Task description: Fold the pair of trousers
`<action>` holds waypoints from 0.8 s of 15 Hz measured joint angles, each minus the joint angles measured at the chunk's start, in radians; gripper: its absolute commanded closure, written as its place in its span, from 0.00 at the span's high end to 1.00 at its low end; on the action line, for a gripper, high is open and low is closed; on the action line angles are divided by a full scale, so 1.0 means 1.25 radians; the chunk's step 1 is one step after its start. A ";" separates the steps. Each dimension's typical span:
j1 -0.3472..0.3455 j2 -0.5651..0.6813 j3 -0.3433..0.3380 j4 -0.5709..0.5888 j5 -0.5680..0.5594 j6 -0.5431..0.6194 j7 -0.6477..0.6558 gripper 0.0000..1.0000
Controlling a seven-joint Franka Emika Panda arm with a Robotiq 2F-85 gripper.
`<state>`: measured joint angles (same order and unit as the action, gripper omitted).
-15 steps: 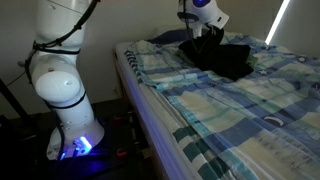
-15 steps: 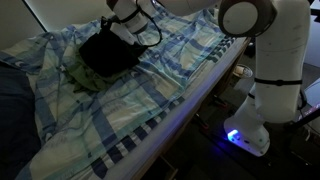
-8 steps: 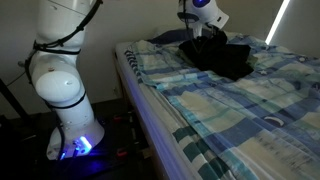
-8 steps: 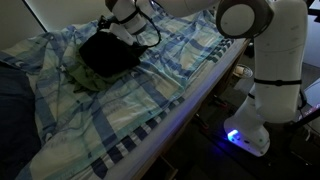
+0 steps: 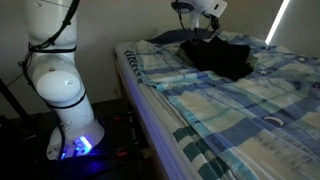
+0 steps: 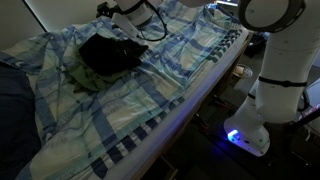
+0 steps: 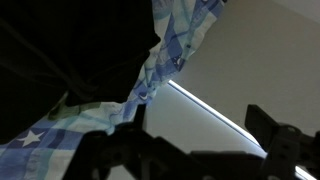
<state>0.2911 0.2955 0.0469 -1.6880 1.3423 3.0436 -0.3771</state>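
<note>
The pair of trousers (image 5: 222, 56) lies as a rumpled black heap on the plaid bedsheet (image 5: 230, 105), near the far end of the bed, and shows in both exterior views (image 6: 106, 52). My gripper (image 5: 207, 27) hangs just above the heap's back edge, open and apart from the cloth (image 6: 122, 16). In the wrist view the gripper (image 7: 198, 128) has its dark fingers (image 7: 266, 124) spread wide with nothing between them. There the trousers (image 7: 60, 50) fill the upper left, beside a strip of plaid bedsheet (image 7: 168, 48).
The robot's white base (image 5: 66, 141) stands on the floor beside the bed (image 6: 272, 90). A dark blue pillow (image 6: 10, 95) lies at the bed's end. A green patch of cloth (image 6: 86, 80) sticks out next to the trousers. The bed edge (image 5: 140, 95) drops off towards the base.
The gripper has opened, let go of the trousers and risen above the heap. The cloth has settled a little flatter.
</note>
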 measured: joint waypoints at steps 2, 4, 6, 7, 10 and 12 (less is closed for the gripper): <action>0.006 -0.052 0.000 -0.071 0.000 0.013 0.011 1.00; 0.011 -0.103 0.000 -0.147 -0.001 0.020 0.028 1.00; 0.018 -0.148 0.000 -0.219 -0.002 0.028 0.050 1.00; 0.022 -0.169 0.000 -0.252 -0.002 0.029 0.060 1.00; 0.032 -0.221 0.003 -0.340 -0.009 0.032 0.103 1.00; 0.038 -0.245 0.006 -0.394 -0.029 0.032 0.165 1.00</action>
<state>0.3391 -0.0111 0.0541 -2.1800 1.3058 3.0830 -0.1713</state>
